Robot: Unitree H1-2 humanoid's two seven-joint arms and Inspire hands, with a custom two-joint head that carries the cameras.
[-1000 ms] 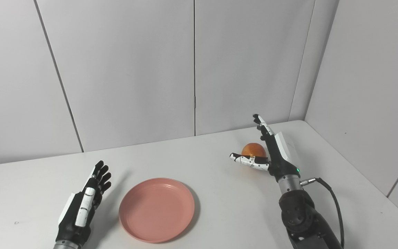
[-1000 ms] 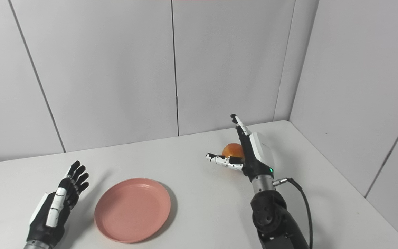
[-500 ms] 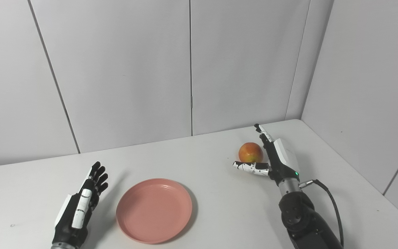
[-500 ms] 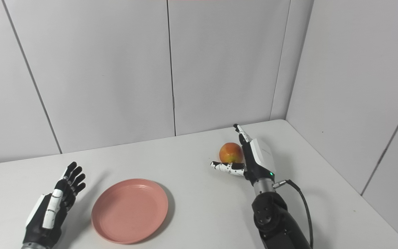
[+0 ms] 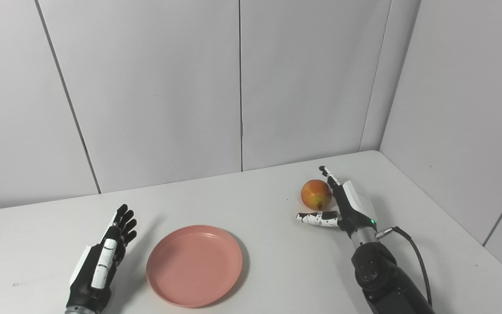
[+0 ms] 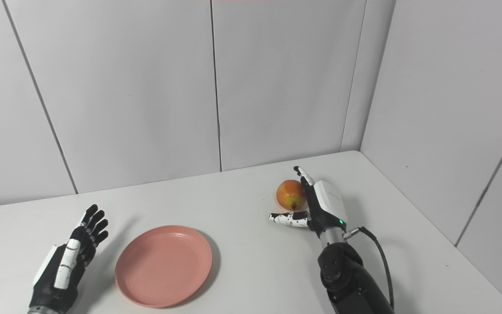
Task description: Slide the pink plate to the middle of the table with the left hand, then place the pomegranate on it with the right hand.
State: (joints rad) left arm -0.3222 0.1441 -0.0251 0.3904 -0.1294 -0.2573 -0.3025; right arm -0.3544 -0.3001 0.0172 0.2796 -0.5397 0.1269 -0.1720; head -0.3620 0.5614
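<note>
The plate (image 5: 194, 265) lay flat on the white desk (image 5: 259, 244), left of the middle and close to the near edge, with bare desk open all round it and a wide clear stretch between it and the pomegranate (image 5: 316, 194). The plate held nothing. The pomegranate sat on the desk well to the right and farther back, toward the corner where the pale wall panels (image 5: 155, 87) met, with open desk behind it up to the wall and more to its right before the desk's edge.

The left hand (image 5: 103, 261) rested just left of the plate, apart from its rim, fingers spread and straight, pointing away, holding nothing. The right hand (image 6: 316, 205) stood on edge beside the pomegranate's right side, fingers (image 5: 330, 176) stretched past the fruit and thumb (image 5: 316, 218) reaching out in front of it, so the fruit sat in the wide gap between them. The hand was spread wide and not closed on the fruit; whether the fingers touched its skin could not be told.

A black cable (image 5: 412, 248) looped from the right wrist.
</note>
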